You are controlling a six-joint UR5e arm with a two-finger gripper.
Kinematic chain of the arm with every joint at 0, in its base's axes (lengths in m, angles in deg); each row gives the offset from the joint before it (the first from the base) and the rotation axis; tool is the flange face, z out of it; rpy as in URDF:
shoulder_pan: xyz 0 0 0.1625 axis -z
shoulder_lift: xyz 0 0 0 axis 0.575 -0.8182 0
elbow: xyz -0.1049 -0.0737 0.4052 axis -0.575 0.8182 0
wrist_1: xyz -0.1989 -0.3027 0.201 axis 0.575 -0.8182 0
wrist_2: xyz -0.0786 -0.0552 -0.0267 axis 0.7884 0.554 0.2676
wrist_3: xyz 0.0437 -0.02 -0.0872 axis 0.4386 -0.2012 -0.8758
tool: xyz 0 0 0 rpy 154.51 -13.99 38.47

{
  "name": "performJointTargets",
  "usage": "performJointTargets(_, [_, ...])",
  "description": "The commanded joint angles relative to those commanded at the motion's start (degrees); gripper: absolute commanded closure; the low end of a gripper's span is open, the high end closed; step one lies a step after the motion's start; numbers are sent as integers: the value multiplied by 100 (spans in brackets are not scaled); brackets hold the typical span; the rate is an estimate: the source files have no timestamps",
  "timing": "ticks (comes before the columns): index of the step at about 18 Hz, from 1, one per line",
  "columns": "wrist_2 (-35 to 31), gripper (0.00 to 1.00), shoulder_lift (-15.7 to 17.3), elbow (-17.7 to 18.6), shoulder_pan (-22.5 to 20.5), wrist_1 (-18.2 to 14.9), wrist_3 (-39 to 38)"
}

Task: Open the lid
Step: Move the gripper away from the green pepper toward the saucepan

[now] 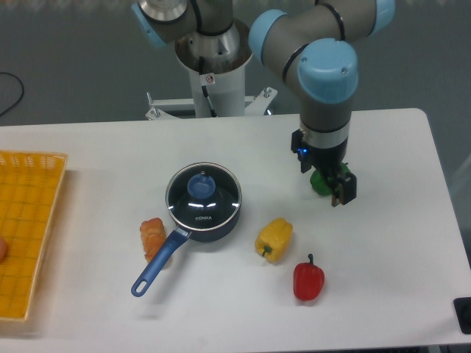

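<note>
Gripper (328,190) hanging well above the right half of the table (383,243), fingers pointing down, one dark finger (345,190) plain at the right, the other lost against the green pepper (319,184) directly behind; how wide the jaws stand, and whether anything is between them, cannot be told from this view (pepper may simply sit behind rather than inside). Well apart from the lid (204,194), which lies flat and closed on the dark blue saucepan (213,229) left of centre, blue knob (200,184) upward in the middle of the glass, white lettering toward the front rim. Knob up and central, presumably because that is the one graspable point for a straight vertical lift; not yet approached, so the opening step judged not begun. Saucepan handle (157,265) running down-left toward the near edge, its grip touching or just beside an orange-brown food piece (152,237). Yellow pepper (274,239) just right of the pan, red pepper (308,280) nearer the front edge. Bare tabletop between gripper and knob, so a leftward path above pan height looks free; room behind the pan for setting the lid down also looks open. Yellow basket (29,228) at the far left edge, away from any likely path.
</note>
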Motion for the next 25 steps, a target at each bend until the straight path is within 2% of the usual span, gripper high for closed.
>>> performJointTargets(11, [44, 0, 97, 334, 44, 35, -404])
performJointTargets(16, [229, 0, -17, 396, 597, 70, -1896])
performJointTargets(23, [176, 0, 9, 615, 756, 44, -2136])
performJointTargets(25, [228, 0, 26, 458, 660, 18, -2153])
